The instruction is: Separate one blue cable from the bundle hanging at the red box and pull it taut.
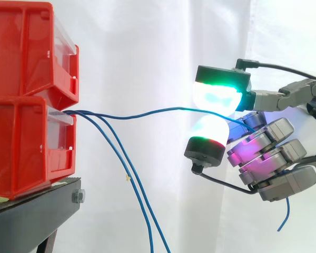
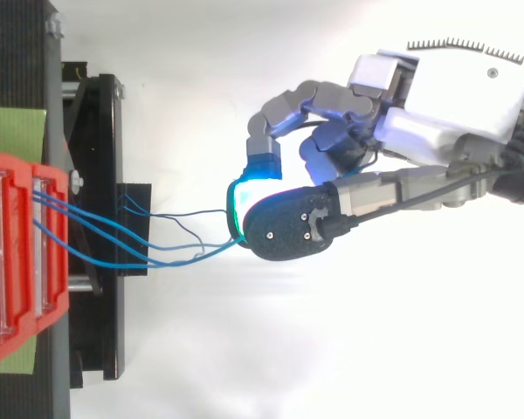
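1. Left of frame: you have stacked red bins on a black stand
2. Left-centre: other blue cables hang down from the lower bin's front
3. Centre: one blue cable runs almost level, with a slight sag, from that bin to the pads
4. Right: your hand pinches this cable between two glowing pads; its loose end dangles under the hand

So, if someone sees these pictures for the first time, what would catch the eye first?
Most likely the hand at the right of the side view, whose glowing white-green pads pinch one blue cable. That cable runs almost level to the stacked red boxes at the left, while other blue cables hang down from the lower box.
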`<state>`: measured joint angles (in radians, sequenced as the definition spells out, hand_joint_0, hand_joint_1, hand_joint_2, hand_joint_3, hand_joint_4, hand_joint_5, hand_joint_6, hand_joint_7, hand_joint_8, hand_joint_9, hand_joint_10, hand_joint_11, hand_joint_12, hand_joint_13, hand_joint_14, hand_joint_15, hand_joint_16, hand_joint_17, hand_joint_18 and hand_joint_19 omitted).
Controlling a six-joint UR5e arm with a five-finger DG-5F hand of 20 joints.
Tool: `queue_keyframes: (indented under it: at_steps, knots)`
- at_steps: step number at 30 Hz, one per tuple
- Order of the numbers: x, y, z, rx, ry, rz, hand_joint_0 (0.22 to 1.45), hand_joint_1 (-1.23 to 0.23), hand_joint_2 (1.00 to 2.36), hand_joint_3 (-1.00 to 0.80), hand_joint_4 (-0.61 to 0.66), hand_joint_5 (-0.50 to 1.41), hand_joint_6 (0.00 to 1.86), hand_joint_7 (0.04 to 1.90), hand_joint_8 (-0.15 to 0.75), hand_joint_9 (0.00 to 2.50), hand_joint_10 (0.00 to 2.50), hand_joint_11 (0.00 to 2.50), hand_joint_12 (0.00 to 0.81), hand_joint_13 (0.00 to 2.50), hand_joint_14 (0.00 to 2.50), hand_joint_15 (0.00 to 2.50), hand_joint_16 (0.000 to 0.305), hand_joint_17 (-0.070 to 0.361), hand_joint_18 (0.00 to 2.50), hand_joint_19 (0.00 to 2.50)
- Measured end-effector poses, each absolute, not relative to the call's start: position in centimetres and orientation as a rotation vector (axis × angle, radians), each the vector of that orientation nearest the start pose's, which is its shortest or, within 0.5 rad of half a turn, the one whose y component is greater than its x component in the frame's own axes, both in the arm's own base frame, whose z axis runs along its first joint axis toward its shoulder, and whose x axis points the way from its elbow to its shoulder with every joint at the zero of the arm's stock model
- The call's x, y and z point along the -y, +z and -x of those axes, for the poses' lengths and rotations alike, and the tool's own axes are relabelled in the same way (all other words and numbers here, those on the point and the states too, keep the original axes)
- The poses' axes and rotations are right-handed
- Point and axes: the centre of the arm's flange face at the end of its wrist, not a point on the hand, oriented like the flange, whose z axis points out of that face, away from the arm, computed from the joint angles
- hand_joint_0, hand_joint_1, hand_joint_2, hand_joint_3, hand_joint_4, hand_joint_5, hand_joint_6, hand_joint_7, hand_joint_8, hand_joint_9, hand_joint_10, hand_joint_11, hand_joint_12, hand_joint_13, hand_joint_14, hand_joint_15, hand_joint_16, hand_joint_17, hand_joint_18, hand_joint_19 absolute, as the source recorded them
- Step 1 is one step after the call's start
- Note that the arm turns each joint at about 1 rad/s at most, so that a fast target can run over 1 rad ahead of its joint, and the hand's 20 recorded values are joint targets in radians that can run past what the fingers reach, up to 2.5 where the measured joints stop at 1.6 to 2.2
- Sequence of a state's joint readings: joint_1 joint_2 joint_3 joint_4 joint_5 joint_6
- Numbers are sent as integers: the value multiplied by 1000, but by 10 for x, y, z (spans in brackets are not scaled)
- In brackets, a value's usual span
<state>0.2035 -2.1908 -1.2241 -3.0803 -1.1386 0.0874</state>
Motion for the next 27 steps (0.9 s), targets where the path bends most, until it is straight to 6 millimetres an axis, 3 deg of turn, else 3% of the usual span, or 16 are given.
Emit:
queue_keyframes:
  at_steps: [14,20,27]
  knots:
    - [31,286,-713,-1158,948,-1463,496,-669,1000,-500,257,-208,936,1042,397,770,2500,1098,420,843,2500,1210,50,111,1412,1704]
    - [30,286,-713,-1160,949,-1462,660,-709,1003,-466,213,-207,938,1082,356,786,2500,1175,386,831,2500,1277,41,93,1383,1722]
    - [30,286,-713,-1159,949,-1462,681,-724,1015,-295,170,-206,945,1132,359,793,2500,1182,377,832,2500,1296,41,93,1391,1723]
